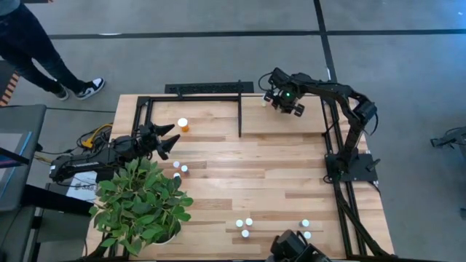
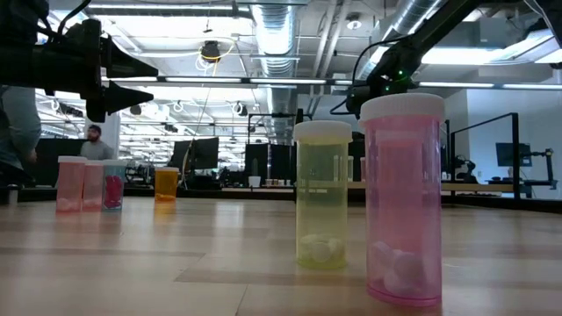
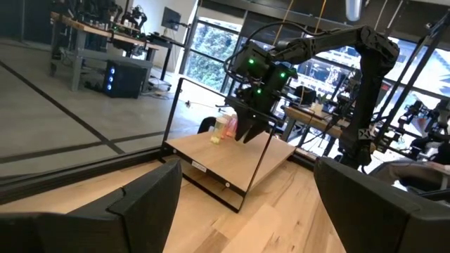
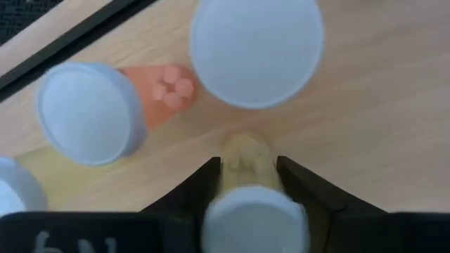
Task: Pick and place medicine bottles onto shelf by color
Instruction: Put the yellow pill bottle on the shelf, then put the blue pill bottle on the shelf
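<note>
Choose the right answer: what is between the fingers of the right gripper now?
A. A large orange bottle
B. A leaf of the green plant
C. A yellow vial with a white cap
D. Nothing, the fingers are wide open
C. In the right wrist view the right gripper has its two dark fingers closed on a yellow vial with a white cap, above the shelf.

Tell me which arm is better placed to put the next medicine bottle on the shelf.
The right. Its gripper already holds a yellowish white-capped bottle over the pale wooden shelf, beside other white-capped bottles. The left gripper hangs open and empty near the orange bottle.
</note>
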Motion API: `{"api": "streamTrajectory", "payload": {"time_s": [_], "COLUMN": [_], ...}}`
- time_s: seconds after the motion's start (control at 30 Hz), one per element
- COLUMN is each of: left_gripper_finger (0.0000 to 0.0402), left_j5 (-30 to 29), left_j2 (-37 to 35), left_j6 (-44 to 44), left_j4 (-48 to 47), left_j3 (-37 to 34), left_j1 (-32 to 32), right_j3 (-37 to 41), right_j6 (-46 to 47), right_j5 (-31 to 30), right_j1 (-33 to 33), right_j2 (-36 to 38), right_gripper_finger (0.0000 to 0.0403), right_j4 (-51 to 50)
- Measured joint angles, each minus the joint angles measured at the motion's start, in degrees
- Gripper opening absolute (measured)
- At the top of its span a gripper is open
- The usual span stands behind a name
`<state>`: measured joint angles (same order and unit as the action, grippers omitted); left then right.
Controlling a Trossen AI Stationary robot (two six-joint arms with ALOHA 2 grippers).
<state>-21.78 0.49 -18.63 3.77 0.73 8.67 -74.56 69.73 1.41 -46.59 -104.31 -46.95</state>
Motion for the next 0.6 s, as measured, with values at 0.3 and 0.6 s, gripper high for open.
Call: {"api": "streamTrajectory", "payload": {"time_s": [0.3, 0.6], "left_gripper_finger": [0.0312, 0.0312], "left_j5": [0.0, 0.0], "left_j2": [0.0, 0.0], "left_j6": [0.0, 0.0], "left_j4": [0.0, 0.0], "left_j3": [0.0, 0.0], "left_j1": [0.0, 0.0], "right_j3": [-0.1, -6.4], "right_j6": [-1.1, -3.7], "right_j5": [-1.3, -1.3], "right_j1": [0.0, 0.0], "right_j2": [0.0, 0.1], "right_gripper_finger": [0.0228, 0.0277], "right_j4": [0.3, -6.3]}}
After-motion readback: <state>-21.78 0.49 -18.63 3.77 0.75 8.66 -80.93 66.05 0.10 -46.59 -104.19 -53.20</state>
